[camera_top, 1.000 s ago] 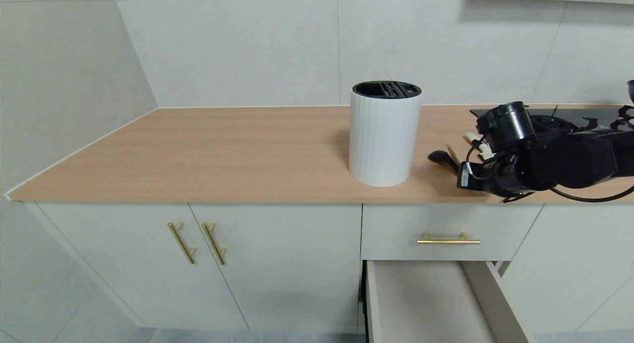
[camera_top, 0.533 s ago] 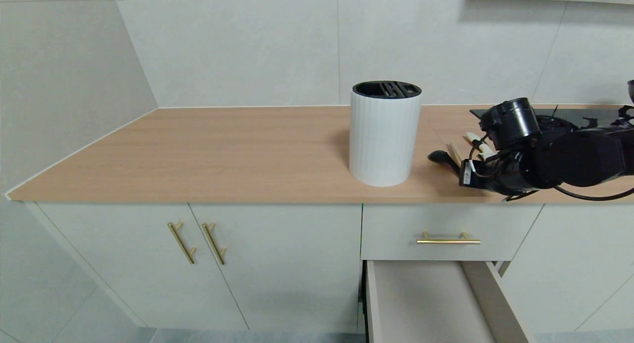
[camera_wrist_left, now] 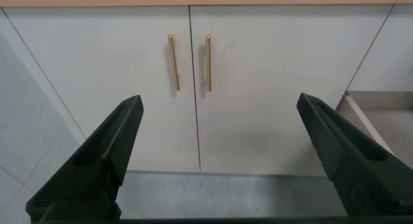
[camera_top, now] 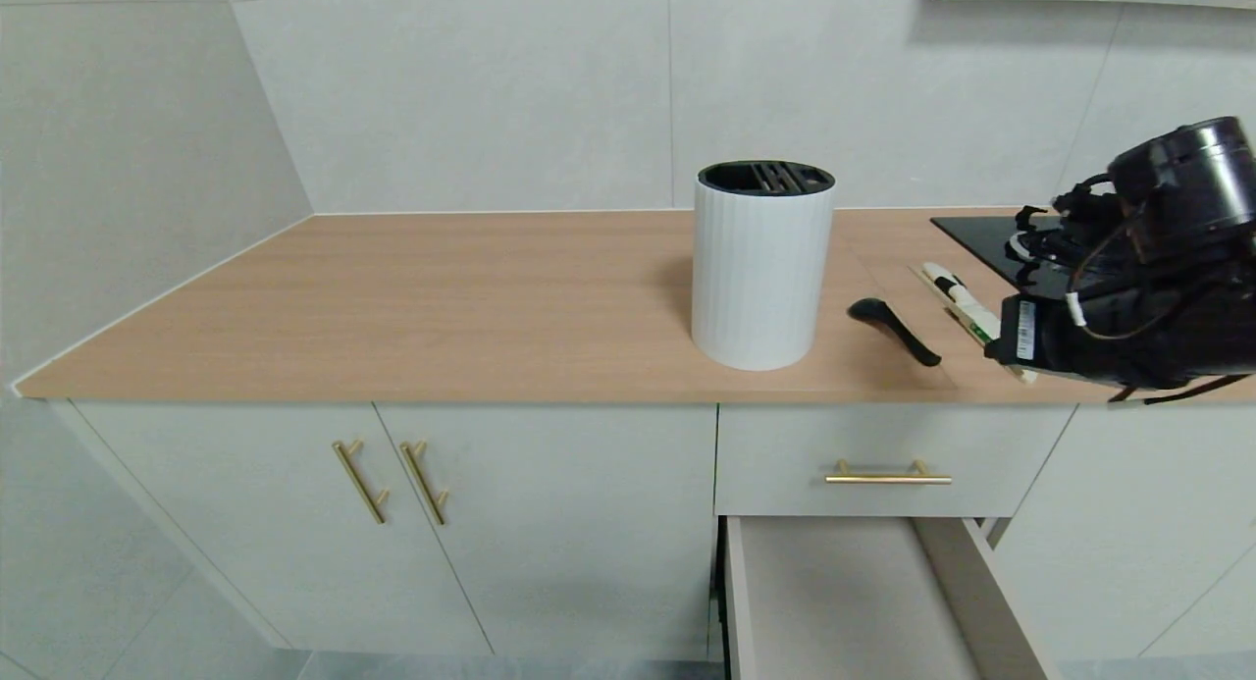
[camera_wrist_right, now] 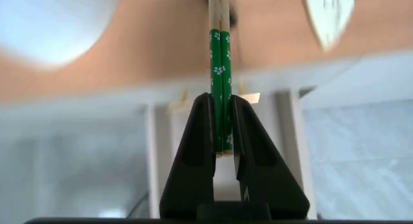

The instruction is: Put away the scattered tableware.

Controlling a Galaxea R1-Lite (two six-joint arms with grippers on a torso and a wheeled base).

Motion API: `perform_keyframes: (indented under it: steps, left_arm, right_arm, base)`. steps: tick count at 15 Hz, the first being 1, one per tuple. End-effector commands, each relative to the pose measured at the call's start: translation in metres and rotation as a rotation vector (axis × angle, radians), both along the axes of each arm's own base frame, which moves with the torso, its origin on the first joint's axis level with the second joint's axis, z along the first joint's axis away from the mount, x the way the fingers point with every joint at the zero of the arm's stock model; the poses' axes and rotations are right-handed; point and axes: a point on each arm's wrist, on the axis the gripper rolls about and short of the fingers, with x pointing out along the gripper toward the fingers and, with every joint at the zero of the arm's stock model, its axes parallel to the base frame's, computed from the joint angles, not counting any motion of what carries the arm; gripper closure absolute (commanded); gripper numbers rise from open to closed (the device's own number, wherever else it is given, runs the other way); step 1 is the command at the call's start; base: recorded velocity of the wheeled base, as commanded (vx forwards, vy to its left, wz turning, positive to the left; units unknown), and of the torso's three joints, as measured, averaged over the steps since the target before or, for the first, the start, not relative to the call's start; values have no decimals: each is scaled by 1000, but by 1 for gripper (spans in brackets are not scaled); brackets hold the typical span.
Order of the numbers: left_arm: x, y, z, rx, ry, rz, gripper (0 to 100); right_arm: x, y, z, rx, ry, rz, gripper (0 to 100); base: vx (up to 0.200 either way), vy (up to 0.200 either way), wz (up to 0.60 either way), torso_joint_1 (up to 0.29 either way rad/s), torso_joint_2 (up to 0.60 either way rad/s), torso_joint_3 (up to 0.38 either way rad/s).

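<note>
While the left claw (camera_wrist_left: 219,153) hangs wide and idle before the cabinet doors (camera_wrist_left: 193,88), the work falls to the right one. The holder (camera_top: 762,268), a white ribbed cylinder with a black slotted top, stands well to that claw's left, and a glossy black spoon (camera_top: 893,329) lies on the bench (camera_top: 442,297) between. The right claw (camera_wrist_right: 219,104) pinches slim wooden chopsticks (camera_wrist_right: 219,56) by their green-painted ends. Keep them paired, tip them upright, and lower them gently into a slot.

Wooden counter (camera_top: 442,297), white holder (camera_top: 760,268), black spoon (camera_top: 893,329)
</note>
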Motion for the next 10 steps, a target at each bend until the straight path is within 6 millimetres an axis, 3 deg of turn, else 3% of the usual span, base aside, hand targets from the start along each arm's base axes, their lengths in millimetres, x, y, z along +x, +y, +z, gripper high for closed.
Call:
perform_keyframes:
  steps: [1, 6, 10]
  left_arm:
    - [0, 0, 0, -1, 1, -1, 0]
    - [0, 0, 0, -1, 0, -1, 0]
    - [0, 0, 0, -1, 0, 1, 0]
  right_arm:
    - [-79, -18, 39, 71, -36, 116, 100]
    - [-129, -24, 44, 76, 87, 306, 100]
    - [-134, -23, 25, 72, 166, 448, 100]
  base:
    - [0, 0, 0, 0, 0, 0]
    - [0, 0, 0, 0, 0, 0]
    - [0, 0, 0, 0, 0, 0]
